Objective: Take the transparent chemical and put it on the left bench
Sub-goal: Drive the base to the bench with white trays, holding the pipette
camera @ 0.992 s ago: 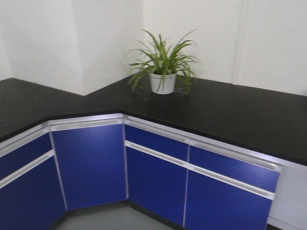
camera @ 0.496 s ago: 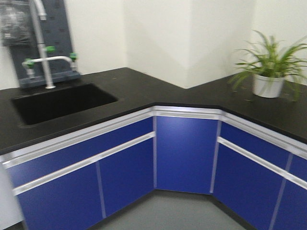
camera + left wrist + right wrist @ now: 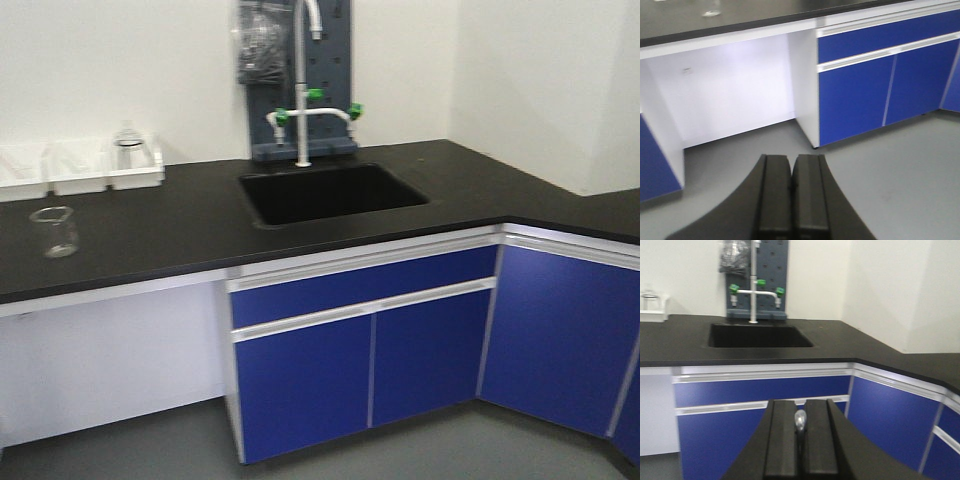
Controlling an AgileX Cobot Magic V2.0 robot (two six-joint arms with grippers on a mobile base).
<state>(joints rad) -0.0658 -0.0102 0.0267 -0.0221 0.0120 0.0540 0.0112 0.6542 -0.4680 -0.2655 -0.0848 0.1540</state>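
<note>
A small clear, rounded object, the transparent chemical, is pinched between the black fingers of my right gripper, which is shut on it; only its tip shows. In front of that gripper are blue cabinet doors below the counter. My left gripper is shut with nothing in it, its pads pressed together above the grey floor. The left bench is a black benchtop against the white wall. It carries a row of white bins at the far left.
An empty glass beaker stands on the benchtop in front of the bins. A black sink with a tall faucet and a grey pegboard lies to the right. Blue cabinets run below, with an open white kneehole at left.
The front view has swung left: the potted plant and the corner have gone out of frame, the sink has moved to the middle, and the left bench with its bins has come into view.
</note>
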